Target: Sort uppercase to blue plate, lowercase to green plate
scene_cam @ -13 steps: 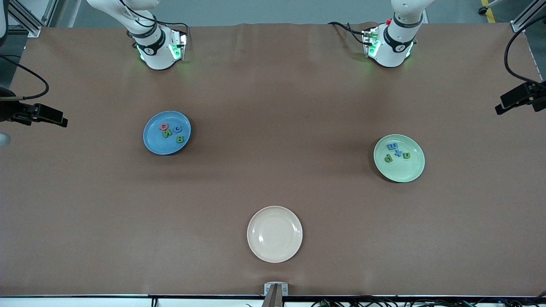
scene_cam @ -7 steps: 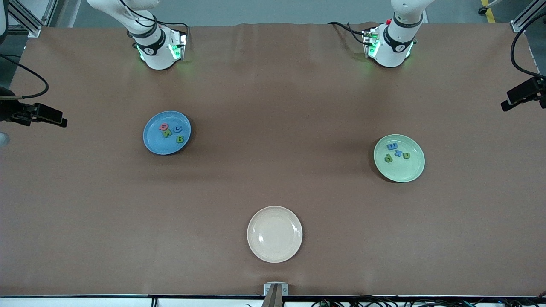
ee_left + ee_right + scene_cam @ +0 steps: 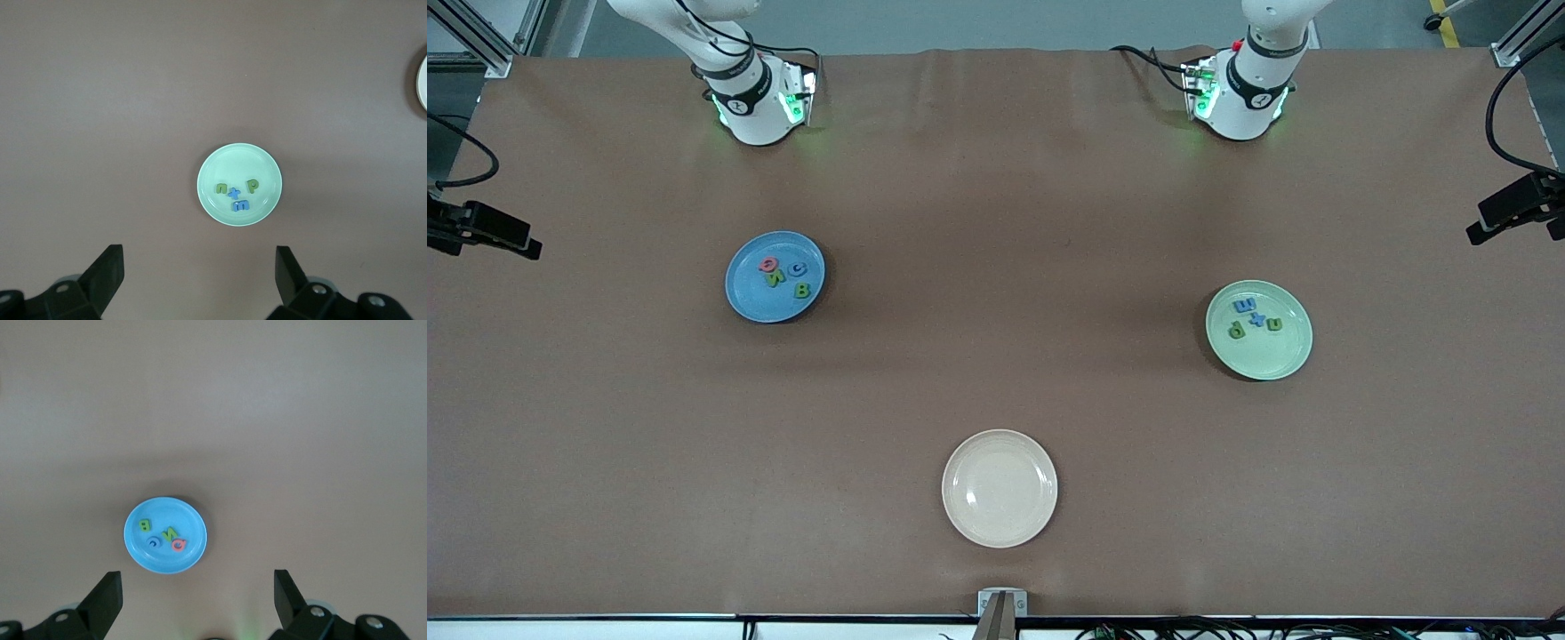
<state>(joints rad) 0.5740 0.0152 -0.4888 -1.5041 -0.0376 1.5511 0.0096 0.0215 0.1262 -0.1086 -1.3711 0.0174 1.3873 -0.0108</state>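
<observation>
while both grippers gape, 4 uppercase [image 3: 784, 274] lie flat, scattered.

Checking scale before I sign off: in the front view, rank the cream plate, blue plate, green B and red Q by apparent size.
1. cream plate, largest, though it lies nearest the camera
2. blue plate
3. green B and red Q, too alike to rank

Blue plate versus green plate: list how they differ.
The blue plate holds capitals Q, N, C, B; the green plate holds small m, x, p, u. The blue plate sits toward the right arm's end and farther from the front camera; the green plate sits toward the left arm's end. Both are round, rimmed, similar in size.
</observation>
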